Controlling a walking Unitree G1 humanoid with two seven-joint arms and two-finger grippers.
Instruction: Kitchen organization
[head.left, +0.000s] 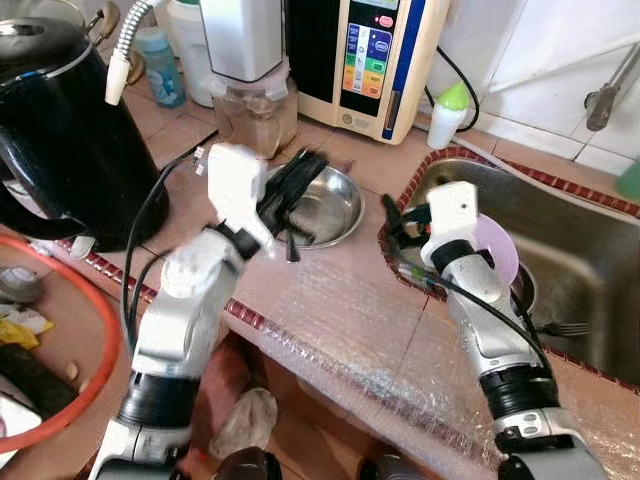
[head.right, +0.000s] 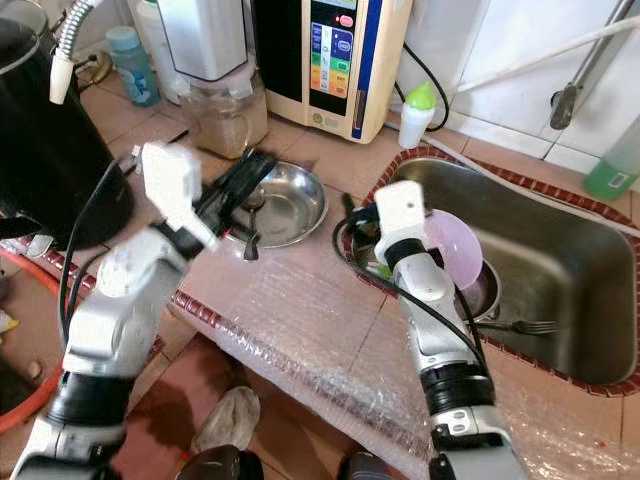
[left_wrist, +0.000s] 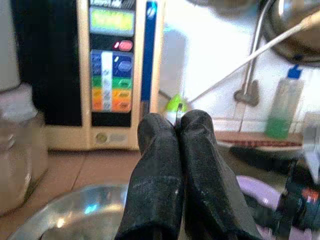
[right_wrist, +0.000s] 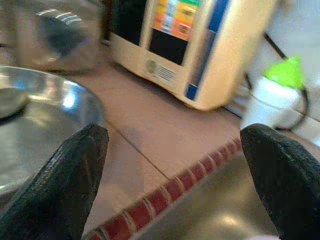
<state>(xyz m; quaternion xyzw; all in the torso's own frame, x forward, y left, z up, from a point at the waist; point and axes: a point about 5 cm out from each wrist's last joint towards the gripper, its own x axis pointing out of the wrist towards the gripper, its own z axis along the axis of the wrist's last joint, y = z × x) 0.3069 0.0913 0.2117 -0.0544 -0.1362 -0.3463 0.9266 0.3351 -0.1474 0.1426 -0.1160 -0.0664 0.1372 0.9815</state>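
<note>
— What is in your left gripper (head.left: 292, 195)?

— My fingers (left_wrist: 155, 170) are clenched together on a thin metal utensil (left_wrist: 178, 114); only its tip shows between them in the wrist view, so I cannot tell what kind it is. I hold it over the steel bowl (head.left: 335, 205), which sits on the tiled counter (head.left: 330, 290) just left of the sink (head.left: 570, 230).

— And the right gripper (right_wrist: 175, 170)?

— Released, its two black fingers spread wide at the near left corner of the sink, above the red tile edging. A lilac plate (head.left: 497, 250) stands tilted in the sink just beside my right wrist, with a fork (head.left: 568, 328) lying on the basin floor to its right.

— What lies beyond?

— Far across the counter stand a cream water purifier (head.left: 375, 60) with coloured buttons, a glass blender jar (head.left: 252, 115) to its left and a white bottle with a green cap (head.left: 447, 112) to its right. A black kettle (head.left: 60, 140) stands at far left. Bubble wrap (head.left: 350, 340) covers the near counter.
</note>
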